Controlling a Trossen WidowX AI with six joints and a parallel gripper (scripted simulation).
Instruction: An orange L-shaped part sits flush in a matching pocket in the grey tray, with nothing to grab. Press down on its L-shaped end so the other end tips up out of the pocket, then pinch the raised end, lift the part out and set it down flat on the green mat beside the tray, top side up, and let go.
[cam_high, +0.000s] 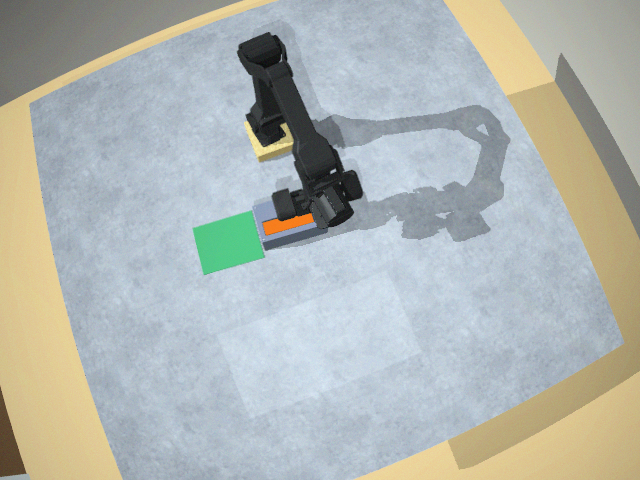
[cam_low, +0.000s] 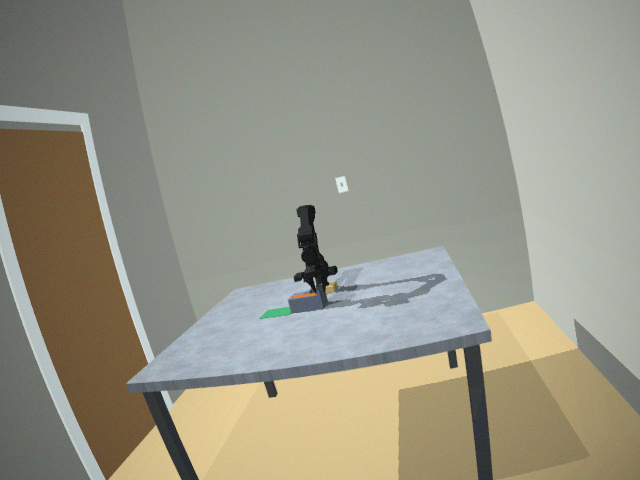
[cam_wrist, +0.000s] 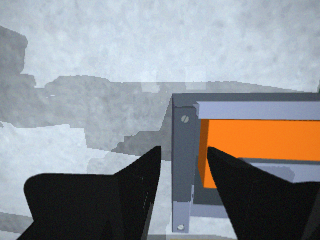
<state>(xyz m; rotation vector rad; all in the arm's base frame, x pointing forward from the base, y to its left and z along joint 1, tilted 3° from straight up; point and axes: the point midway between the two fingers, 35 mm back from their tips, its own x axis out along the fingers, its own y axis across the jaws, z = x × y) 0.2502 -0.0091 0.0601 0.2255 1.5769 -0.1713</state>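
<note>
The orange L-shaped part (cam_high: 287, 224) (cam_low: 303, 296) (cam_wrist: 260, 140) lies in the pocket of the grey tray (cam_high: 294, 239) (cam_low: 306, 303) (cam_wrist: 260, 110). I cannot tell any tilt. My gripper (cam_wrist: 183, 151) is partly open and empty, pointing down at the tray's walled end. In the wrist view the right fingertip overlaps the part's L-shaped end, and the left fingertip is outside the tray's end wall; contact cannot be told. In the top view the gripper hides that end. The green mat (cam_high: 227, 242) (cam_low: 275, 313) lies bare against the tray's other end.
A yellow block (cam_high: 275, 150) (cam_low: 331, 287) is at the arm's base, behind the tray. A raised wall stands at the tray's end away from the mat, close to the fingers. The arm's shadow falls across the table on the right.
</note>
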